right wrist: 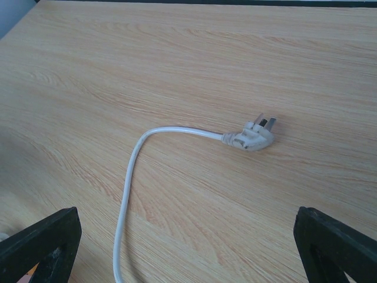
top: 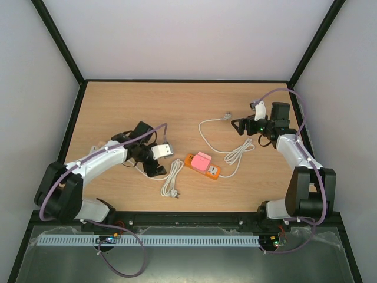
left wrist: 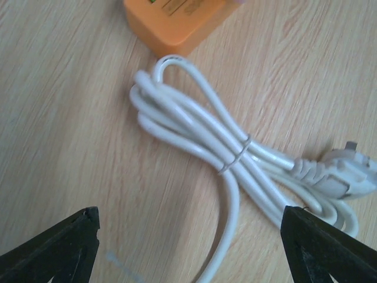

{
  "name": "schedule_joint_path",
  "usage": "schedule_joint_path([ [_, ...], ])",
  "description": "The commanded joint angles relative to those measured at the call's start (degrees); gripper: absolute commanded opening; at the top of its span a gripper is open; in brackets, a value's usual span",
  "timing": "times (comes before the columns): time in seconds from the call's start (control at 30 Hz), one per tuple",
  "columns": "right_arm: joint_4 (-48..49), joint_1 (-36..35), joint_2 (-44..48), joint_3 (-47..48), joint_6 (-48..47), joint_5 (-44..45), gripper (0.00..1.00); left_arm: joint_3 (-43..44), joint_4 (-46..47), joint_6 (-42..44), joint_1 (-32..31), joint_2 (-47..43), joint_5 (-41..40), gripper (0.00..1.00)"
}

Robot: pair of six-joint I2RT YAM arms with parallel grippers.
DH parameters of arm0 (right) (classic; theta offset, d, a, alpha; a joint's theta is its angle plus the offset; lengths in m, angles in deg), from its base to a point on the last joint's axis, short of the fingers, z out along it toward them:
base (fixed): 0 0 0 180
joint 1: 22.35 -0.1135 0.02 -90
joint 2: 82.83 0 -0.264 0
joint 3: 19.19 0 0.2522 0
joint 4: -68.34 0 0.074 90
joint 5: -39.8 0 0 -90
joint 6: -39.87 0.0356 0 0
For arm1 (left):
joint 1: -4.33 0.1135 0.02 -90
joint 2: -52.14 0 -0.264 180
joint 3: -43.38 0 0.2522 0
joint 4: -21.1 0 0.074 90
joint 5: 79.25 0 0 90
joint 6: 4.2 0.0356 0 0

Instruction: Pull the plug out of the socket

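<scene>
Better to pinch the stiff, light pink plug [top: 202, 159] by its sides and pin the slide-prone orange power strip [top: 213, 171], with left claw [left wrist: 189, 231] and right claw [right wrist: 187, 227] gaping empty.

The top camera looks down from behind over the whole table [top: 118, 106]. The wrist cameras sit close, angled down: the left shares the orange socket strip [left wrist: 171, 23], the right the loose plug [right wrist: 256, 134].

Bright, even light covers the table [top: 177, 106]; shadows are faint, and the left-wrist cord [left wrist: 194, 127] looks slightly soft.
</scene>
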Motion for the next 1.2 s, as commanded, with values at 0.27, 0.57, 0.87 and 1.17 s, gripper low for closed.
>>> schedule_joint_path([
  [0.27, 0.63, -0.33, 1.08, -0.44, -0.23, -0.01, 0.98, -2.78, 10.71, -9.63, -10.31, 7.42, -6.32, 0.81],
  [0.57, 0.61, -0.34, 0.78, -0.62, -0.28, 0.58, 0.98, -4.94, 16.69, -12.82, -10.32, 9.15, -13.59, 0.62],
  [0.87, 0.53, -0.37, -0.17, -0.36, -0.2, 1.4, 0.98, -3.98, 16.76, -13.95, -2.85, 10.8, -13.51, 0.41],
  [1.17, 0.52, -0.35, -0.41, -0.27, 0.15, 1.33, 0.98, 3.98, 16.14, -15.85, 7.91, 18.73, -12.51, 0.33],
])
